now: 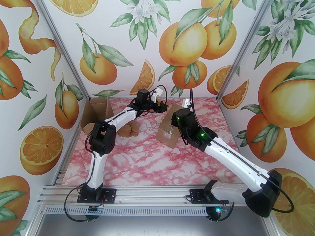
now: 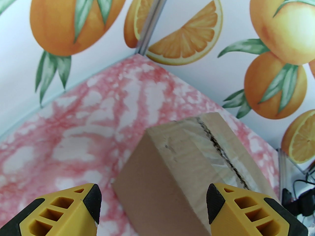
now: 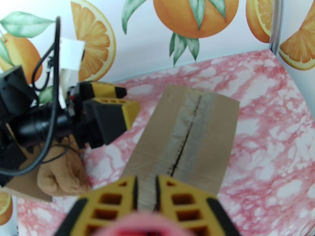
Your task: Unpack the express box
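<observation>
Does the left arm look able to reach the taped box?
Probably yes: the left claw is open close to the taped box, nothing lies between them, and the right claw is over another part of it.

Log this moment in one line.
left gripper: open, by taped box | right gripper: nearly closed, above its seam | brown plush: out, by open box

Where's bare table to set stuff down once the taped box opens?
Widest: the near table, between the arm bases and the taped box. Also the far right corner. Crowded across the far half: open box, brown cloth, left tool.
</observation>
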